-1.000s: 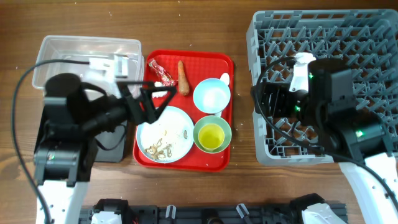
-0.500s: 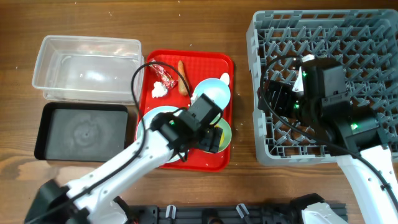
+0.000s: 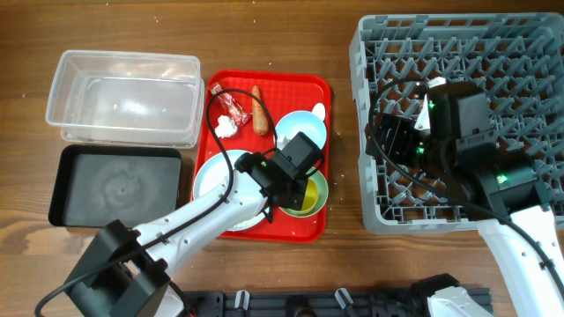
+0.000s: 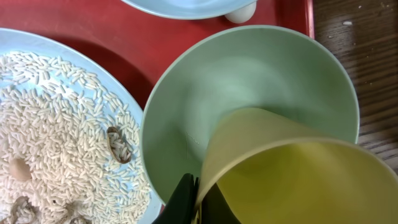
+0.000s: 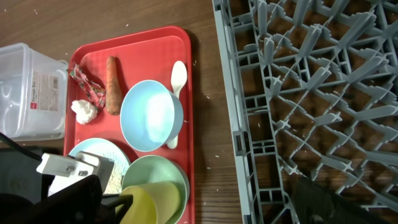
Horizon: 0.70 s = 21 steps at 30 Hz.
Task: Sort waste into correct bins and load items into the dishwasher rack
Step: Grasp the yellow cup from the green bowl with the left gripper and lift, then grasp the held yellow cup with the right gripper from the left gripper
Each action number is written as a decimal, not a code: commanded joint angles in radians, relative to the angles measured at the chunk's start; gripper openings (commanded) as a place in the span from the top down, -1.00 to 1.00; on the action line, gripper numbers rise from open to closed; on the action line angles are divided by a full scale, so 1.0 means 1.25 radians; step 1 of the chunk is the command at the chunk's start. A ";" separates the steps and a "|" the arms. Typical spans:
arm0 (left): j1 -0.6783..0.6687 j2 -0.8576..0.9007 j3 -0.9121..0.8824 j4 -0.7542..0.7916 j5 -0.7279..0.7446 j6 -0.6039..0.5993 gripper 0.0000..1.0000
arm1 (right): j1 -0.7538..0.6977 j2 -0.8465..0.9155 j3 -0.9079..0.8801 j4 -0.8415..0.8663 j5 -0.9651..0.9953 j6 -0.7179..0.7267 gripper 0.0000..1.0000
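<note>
My left gripper (image 4: 196, 200) is shut on the rim of the small yellow-green cup (image 4: 292, 171), which leans inside the pale green bowl (image 4: 249, 74) on the red serving tray (image 3: 291, 84). Beside it, the light blue plate (image 4: 56, 124) carries rice scraps. The light blue bowl (image 5: 151, 115), white spoon (image 5: 178, 78), carrot (image 3: 258, 110), wrapper (image 3: 231, 104) and tissue (image 3: 226, 126) lie further back on the tray. My right gripper (image 3: 386, 141) hangs open and empty over the left part of the grey dishwasher rack (image 3: 520, 53).
The clear tub (image 3: 123, 97) stands left of the red tray, with the black tray (image 3: 115, 187) in front of it. A strip of bare wood (image 3: 344, 158) separates the red tray from the rack. The left arm's cable arcs over the tray.
The left arm swung from over the tub and black tray across to the red tray. Its gripper went from open to shut on the cup's rim. The right arm barely moved.
</note>
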 commanded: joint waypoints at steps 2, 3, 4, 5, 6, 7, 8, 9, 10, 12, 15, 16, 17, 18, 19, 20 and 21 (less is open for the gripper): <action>0.008 -0.021 0.035 -0.013 -0.008 0.002 0.92 | -0.002 0.000 0.020 0.001 0.020 0.009 -0.99; 0.012 -0.041 0.059 -0.028 -0.008 0.002 0.92 | -0.002 0.000 0.020 0.001 0.020 0.009 -1.00; 0.019 -0.065 0.087 -0.047 -0.007 0.002 0.92 | -0.002 0.000 0.020 0.000 0.020 0.009 -1.00; 0.029 -0.093 0.123 -0.075 -0.005 0.002 0.92 | -0.002 0.000 0.020 -0.002 0.020 0.009 -0.99; 0.039 -0.111 0.144 -0.092 -0.005 0.002 0.92 | -0.002 0.000 0.020 -0.002 0.020 0.009 -1.00; 0.061 -0.138 0.177 -0.119 0.002 0.002 0.92 | -0.002 0.000 0.020 -0.001 0.020 0.009 -0.99; 0.107 -0.174 0.217 -0.146 0.049 0.002 0.92 | -0.002 0.000 0.020 -0.001 0.020 0.009 -0.99; 0.148 -0.197 0.238 -0.153 0.108 0.002 0.92 | -0.002 0.000 0.020 -0.002 0.020 0.009 -1.00; 0.201 -0.222 0.246 -0.147 0.193 0.005 0.92 | -0.002 0.000 0.020 -0.001 0.020 0.009 -0.99; 0.376 -0.263 0.246 -0.115 0.538 0.008 0.92 | -0.002 0.000 0.020 0.013 0.009 0.008 -1.00; 0.570 -0.237 0.246 -0.066 0.987 0.008 0.92 | -0.002 0.000 0.020 0.138 -0.246 -0.117 -0.98; 0.584 -0.226 0.246 -0.066 1.043 0.008 0.92 | -0.002 0.000 0.020 0.172 -0.337 -0.156 -0.95; 0.585 -0.218 0.246 -0.061 1.098 0.008 0.92 | -0.002 0.000 0.020 0.213 -0.466 -0.208 -0.91; 0.583 -0.212 0.246 -0.049 1.154 0.008 0.92 | -0.002 0.000 0.020 0.245 -0.594 -0.264 -0.86; 0.582 -0.211 0.246 -0.042 1.188 0.009 0.92 | -0.002 0.000 0.020 0.268 -0.703 -0.309 -0.85; 0.582 -0.211 0.246 -0.039 1.217 0.020 0.92 | -0.002 0.000 0.020 0.289 -0.800 -0.349 -0.82; 0.582 -0.211 0.246 -0.039 1.237 0.033 0.92 | -0.002 0.000 0.020 0.313 -0.885 -0.371 -0.81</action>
